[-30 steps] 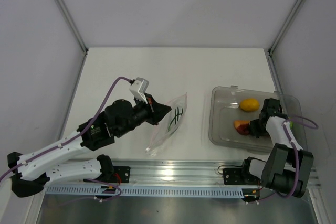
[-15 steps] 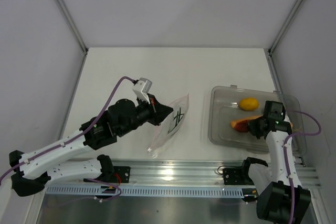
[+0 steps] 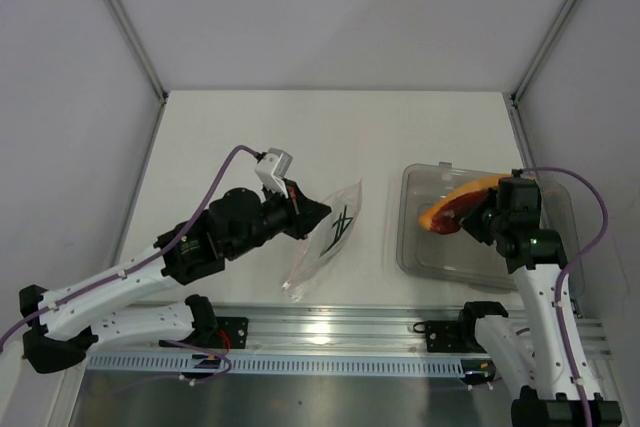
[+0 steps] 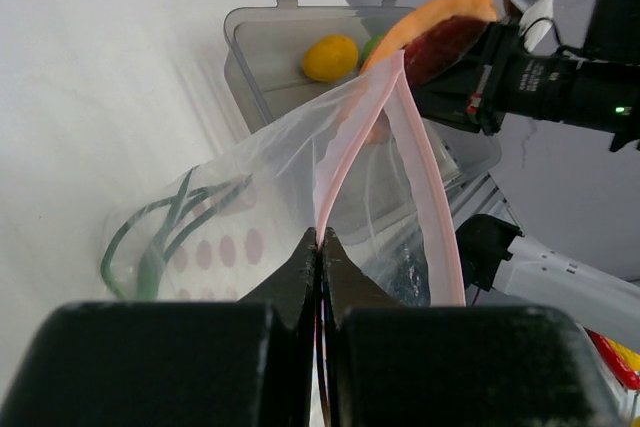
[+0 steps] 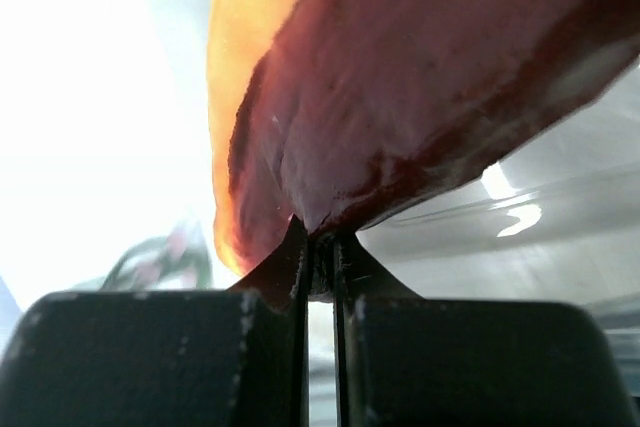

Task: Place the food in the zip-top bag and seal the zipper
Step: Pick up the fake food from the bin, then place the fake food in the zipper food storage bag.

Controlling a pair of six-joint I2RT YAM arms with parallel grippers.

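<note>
My left gripper (image 3: 312, 215) is shut on the pink zipper strip (image 4: 345, 152) of the clear zip-top bag (image 3: 326, 235) and holds its mouth open toward the right (image 4: 322, 237). The bag has green lines and pink dots printed on it (image 4: 215, 242). My right gripper (image 3: 478, 219) is shut on the reddish-brown slice with an orange edge (image 3: 452, 204) and holds it lifted above the tray; the slice fills the right wrist view (image 5: 420, 87). A yellow-orange round fruit (image 4: 330, 56) lies in the tray, with a green bit (image 4: 372, 46) beside it.
A rigid clear rectangular tray (image 3: 415, 247) stands at the right, under my right arm. Grey enclosure walls rise on both sides and at the back. A metal rail (image 3: 330, 332) runs along the near edge.
My right gripper has lifted the slice out of the tray and swung it up and to the left. My left gripper has edged slightly right with the bag.
</note>
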